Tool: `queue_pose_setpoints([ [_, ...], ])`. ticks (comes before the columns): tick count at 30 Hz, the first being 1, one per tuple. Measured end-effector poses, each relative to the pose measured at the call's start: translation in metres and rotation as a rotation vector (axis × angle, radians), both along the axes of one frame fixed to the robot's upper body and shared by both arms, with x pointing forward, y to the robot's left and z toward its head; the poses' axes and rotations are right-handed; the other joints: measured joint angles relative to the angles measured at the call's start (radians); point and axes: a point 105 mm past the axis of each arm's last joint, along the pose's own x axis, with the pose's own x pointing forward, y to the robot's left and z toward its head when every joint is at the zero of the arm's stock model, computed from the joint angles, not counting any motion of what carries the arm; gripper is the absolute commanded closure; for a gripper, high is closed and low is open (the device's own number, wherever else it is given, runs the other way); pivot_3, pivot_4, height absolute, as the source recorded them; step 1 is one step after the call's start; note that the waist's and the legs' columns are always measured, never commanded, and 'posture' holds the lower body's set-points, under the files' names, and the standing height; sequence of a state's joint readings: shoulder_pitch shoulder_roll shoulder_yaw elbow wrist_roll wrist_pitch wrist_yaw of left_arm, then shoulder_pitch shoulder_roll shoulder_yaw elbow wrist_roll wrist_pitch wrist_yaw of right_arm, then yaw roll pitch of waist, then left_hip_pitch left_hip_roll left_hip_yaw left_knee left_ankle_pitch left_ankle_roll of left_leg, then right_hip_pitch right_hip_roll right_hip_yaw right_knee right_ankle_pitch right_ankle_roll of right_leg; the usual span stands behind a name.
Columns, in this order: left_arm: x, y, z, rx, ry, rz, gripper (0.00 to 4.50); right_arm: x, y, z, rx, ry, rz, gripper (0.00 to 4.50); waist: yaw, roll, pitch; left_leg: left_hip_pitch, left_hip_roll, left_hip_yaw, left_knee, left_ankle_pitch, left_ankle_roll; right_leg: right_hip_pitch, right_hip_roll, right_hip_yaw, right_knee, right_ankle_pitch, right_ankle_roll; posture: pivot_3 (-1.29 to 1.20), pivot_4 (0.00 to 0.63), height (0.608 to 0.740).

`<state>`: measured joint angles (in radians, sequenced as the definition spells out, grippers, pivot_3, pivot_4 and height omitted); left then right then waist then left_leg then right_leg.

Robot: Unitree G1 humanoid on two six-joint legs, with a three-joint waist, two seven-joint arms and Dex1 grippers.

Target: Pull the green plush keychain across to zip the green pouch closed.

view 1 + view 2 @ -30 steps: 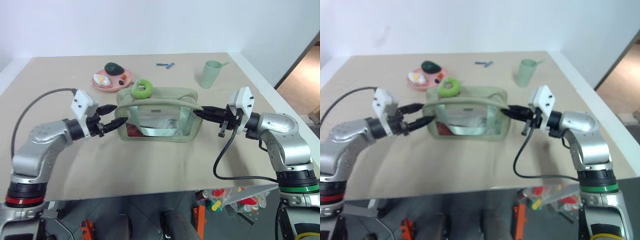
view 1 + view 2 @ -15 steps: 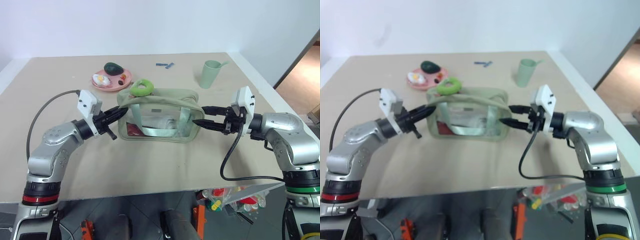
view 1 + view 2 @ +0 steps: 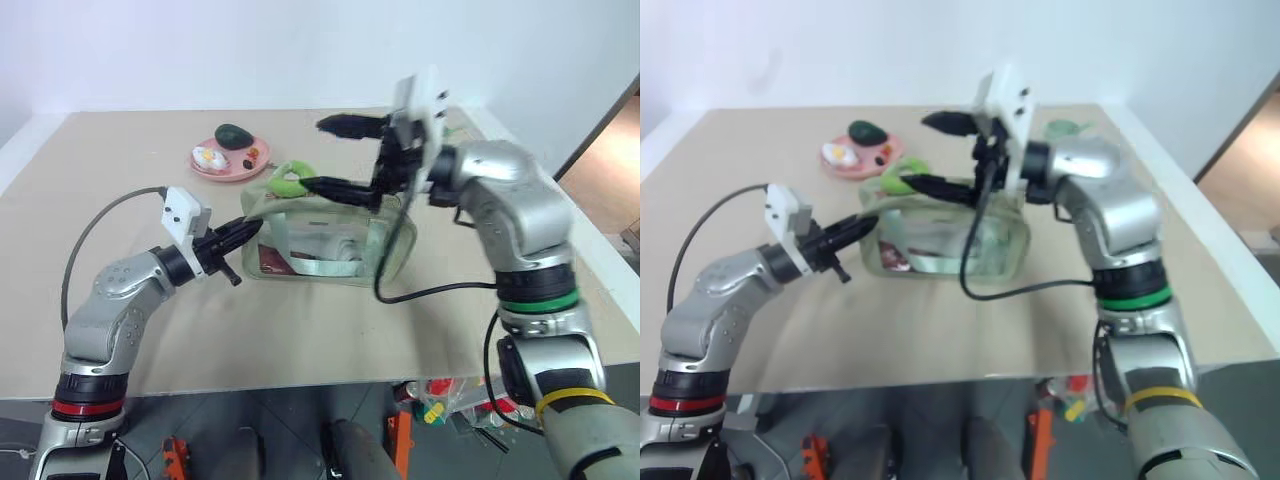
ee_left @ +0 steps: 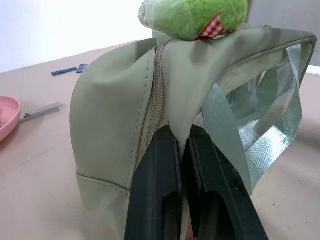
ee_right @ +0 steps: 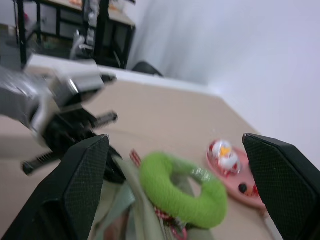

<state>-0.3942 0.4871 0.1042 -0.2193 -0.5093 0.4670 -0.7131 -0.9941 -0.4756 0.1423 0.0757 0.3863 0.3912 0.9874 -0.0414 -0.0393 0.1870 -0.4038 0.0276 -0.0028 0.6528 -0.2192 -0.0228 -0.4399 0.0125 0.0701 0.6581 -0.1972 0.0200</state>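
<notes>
Parts of the scene are hard for us to read. The right arm crosses in front of the far right end of the green pouch (image 3: 320,235), so we cannot make out the zipper there, and the pale green cup (image 3: 1064,128) behind that arm is mostly covered. Through the pouch's clear side panel we see something red and something pale inside, but we cannot tell what they are. In the right wrist view the green plush keychain (image 5: 182,189) is blurred, though its ring shape and a bit of red-checked ribbon beneath it come through.

The left claw (image 4: 181,145) is closed, its two black fingers (image 4: 157,190) pinching a fold of fabric at the pouch's left end, just beside the zipper seam. The right claw (image 3: 335,155) stands wide open and holds nothing: one finger hangs in the air above, the other lies level close by the keychain (we cannot tell whether it touches).

The pouch sits upright on the table (image 3: 300,320), and the keychain rests on its top at the left end. Behind it a pink plate (image 3: 225,160) carries a dark green avocado toy (image 3: 234,135).
</notes>
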Motion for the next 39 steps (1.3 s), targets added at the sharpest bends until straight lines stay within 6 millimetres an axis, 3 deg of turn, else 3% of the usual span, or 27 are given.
queue_pose_setpoints([
  [8, 0.001, -0.001, 0.001, 0.002, -0.003, 0.007, 4.50, 0.010, 0.016, -0.025, -0.058, 0.041, 0.006, 0.07, -0.001, 0.000, 0.000, -0.002, 0.001, -0.001, -0.001, 0.000, 0.000, 0.000, 0.000, -0.001, -0.004, 0.001, 0.002, 0.00, 0.150, 0.740],
  [13, 0.002, -0.001, 0.000, 0.004, -0.002, 0.017, 4.50, 0.011, 0.022, -0.031, -0.054, 0.076, 0.018, 1.55, -0.002, 0.000, 0.000, -0.001, 0.001, -0.001, 0.000, 0.000, 0.000, 0.000, 0.000, -0.001, -0.004, 0.002, 0.002, 0.00, 0.150, 0.740],
  [21, 0.002, -0.002, 0.000, 0.009, -0.002, 0.021, 4.50, 0.016, 0.029, -0.040, -0.037, 0.146, 0.014, 4.35, -0.002, 0.000, 0.000, -0.001, 0.001, -0.001, 0.000, 0.000, 0.000, 0.000, 0.000, -0.001, -0.004, 0.002, 0.001, 0.00, 0.150, 0.740],
  [22, 0.003, -0.002, 0.000, 0.010, -0.002, 0.021, 4.50, 0.016, 0.029, -0.040, -0.038, 0.145, 0.012, 4.47, -0.002, 0.000, 0.000, -0.001, 0.001, -0.001, 0.000, 0.000, 0.000, 0.000, 0.000, -0.001, -0.004, 0.002, 0.001, 0.00, 0.150, 0.740],
  [31, 0.004, -0.003, 0.000, 0.001, -0.002, 0.035, 4.50, 0.016, 0.029, -0.036, -0.018, 0.130, 0.013, 4.47, -0.002, 0.000, 0.000, -0.002, 0.001, -0.001, 0.000, 0.000, 0.000, 0.000, 0.000, -0.001, -0.004, 0.002, 0.002, 0.00, 0.150, 0.740],
  [33, 0.006, -0.005, 0.001, -0.019, 0.006, 0.044, 4.50, 0.011, 0.026, -0.022, 0.025, 0.079, 0.025, 4.47, 0.000, 0.000, 0.000, -0.003, 0.000, -0.002, 0.000, 0.000, 0.000, 0.000, 0.000, -0.002, -0.004, 0.002, 0.002, 0.00, 0.150, 0.740],
  [35, 0.009, -0.007, 0.003, -0.035, 0.016, 0.057, 4.50, 0.003, 0.016, 0.009, 0.078, -0.028, 0.022, 4.47, 0.002, 0.000, 0.000, -0.004, 0.000, -0.002, 0.000, 0.000, 0.000, 0.000, 0.000, -0.002, -0.005, 0.002, 0.002, 0.00, 0.150, 0.740],
  [37, 0.010, -0.011, 0.005, -0.051, 0.018, 0.063, 4.50, -0.003, -0.002, 0.031, 0.096, -0.114, -0.013, 4.47, 0.008, 0.000, 0.000, -0.004, 0.000, -0.003, 0.000, 0.000, 0.000, 0.001, -0.001, -0.004, -0.007, 0.002, 0.003, 0.00, 0.150, 0.740],
  [39, 0.011, -0.015, 0.008, -0.066, 0.014, 0.061, 4.50, -0.004, -0.018, 0.040, 0.096, -0.155, -0.056, 4.47, 0.008, 0.000, 0.000, -0.004, 0.000, -0.003, 0.000, 0.000, 0.000, 0.001, -0.001, -0.003, -0.009, 0.003, 0.003, 0.00, 0.150, 0.740],
])
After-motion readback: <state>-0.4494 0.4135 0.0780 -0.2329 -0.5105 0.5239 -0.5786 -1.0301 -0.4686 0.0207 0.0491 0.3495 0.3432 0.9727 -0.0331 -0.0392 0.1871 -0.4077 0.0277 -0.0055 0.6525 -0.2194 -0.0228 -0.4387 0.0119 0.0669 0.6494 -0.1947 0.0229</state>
